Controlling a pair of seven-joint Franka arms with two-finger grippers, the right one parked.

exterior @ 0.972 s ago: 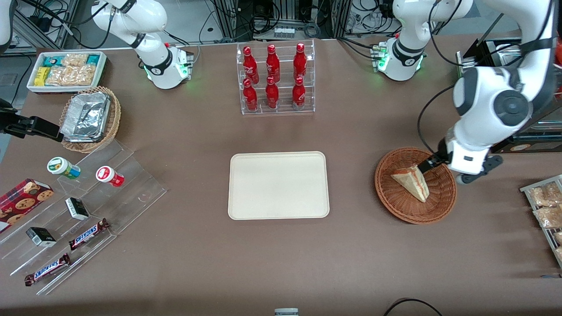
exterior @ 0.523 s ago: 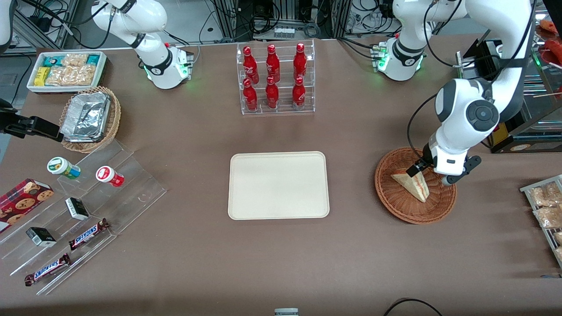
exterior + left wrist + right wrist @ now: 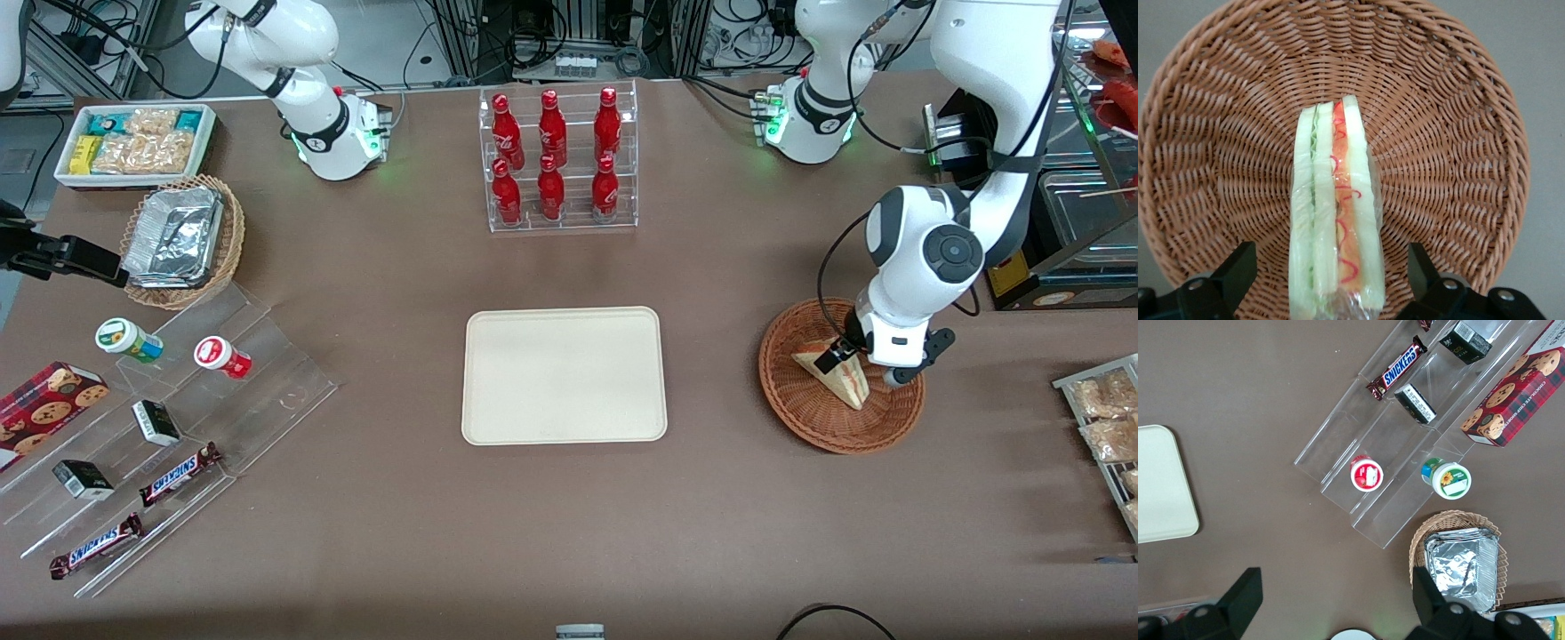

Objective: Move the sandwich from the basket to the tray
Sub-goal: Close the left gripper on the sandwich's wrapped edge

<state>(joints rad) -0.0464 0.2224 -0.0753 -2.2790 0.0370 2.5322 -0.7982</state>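
The sandwich (image 3: 837, 380), a wrapped wedge of pale bread with red and green filling, lies in the reddish-brown wicker basket (image 3: 794, 411) toward the working arm's end of the table. My left gripper (image 3: 859, 368) is over the basket and open. In the left wrist view its two black fingers (image 3: 1237, 268) stand one on each side of the sandwich (image 3: 1335, 213), with a gap of basket weave (image 3: 1458, 133) showing on both sides, and the gripper (image 3: 1328, 270) touches nothing. The cream tray (image 3: 564, 374) lies bare at the table's middle, and a corner of the tray (image 3: 1158, 487) shows in the right wrist view.
A clear rack of red bottles (image 3: 557, 160) stands farther from the front camera than the tray. Bagged snacks (image 3: 1102, 418) lie at the working arm's end. A clear stepped stand with candy bars (image 3: 178, 400), a tan basket of foil trays (image 3: 182, 240) and a white snack bin (image 3: 133, 142) sit toward the parked arm's end.
The left arm has come straight down over the basket, bringing the open gripper closer to the sandwich. The sandwich has not moved.
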